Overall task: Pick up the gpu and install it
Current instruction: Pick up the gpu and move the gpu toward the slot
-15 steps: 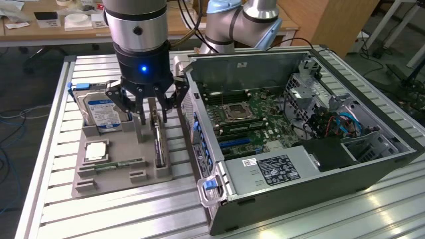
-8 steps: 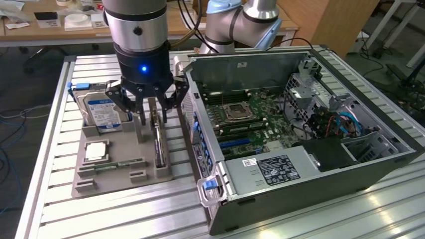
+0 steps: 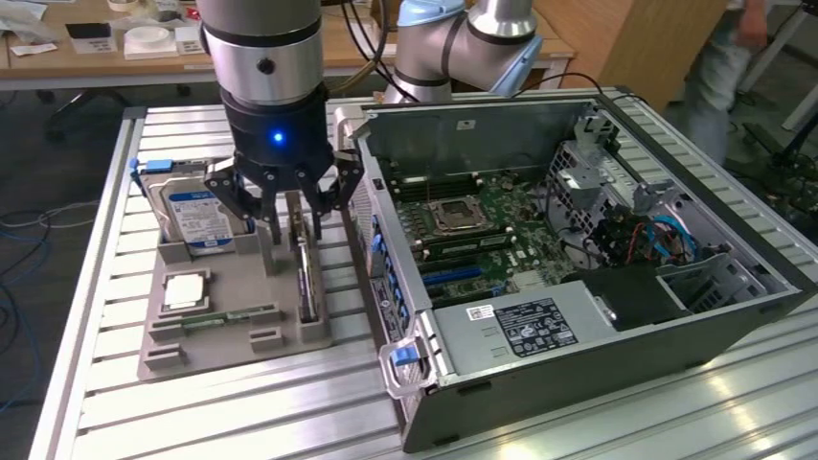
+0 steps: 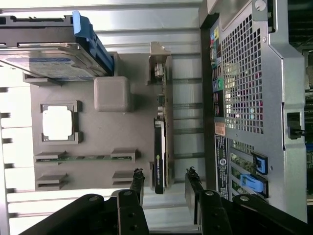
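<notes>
we judge the pick-up step to be in hand, with nothing lifted yet and installation not begun; the gpu (image 4: 160, 152) stands on its long edge in a slot of the grey holder (image 3: 230, 337), on the side of that holder nearest the computer case (image 3: 614, 383), just beside the case's rear panel with its ports and grille; the claw (image 3: 293, 218) hangs directly over the card with its fingers (image 4: 138, 180) spread wide, one on the case side of the card and one on the far side; in the wrist view the card's black end sits between the two fingertips, and we see a gap on each side, so we take it that nothing is gripped or touched; the silver hard drive (image 3: 198, 216) with its blue label stands farther from the case than the card, and the small memory stick (image 3: 230, 316) also lies farther from the case than the card, both well apart from the claw; the case lies open on the bench (image 3: 115, 402), its motherboard (image 3: 486, 240) exposed; in our judgement a sound grasp here calls for the fingers to stay square across the card's thin body, come low enough to catch more than its top edge, and close evenly so the card does not tip in its slot.
</notes>
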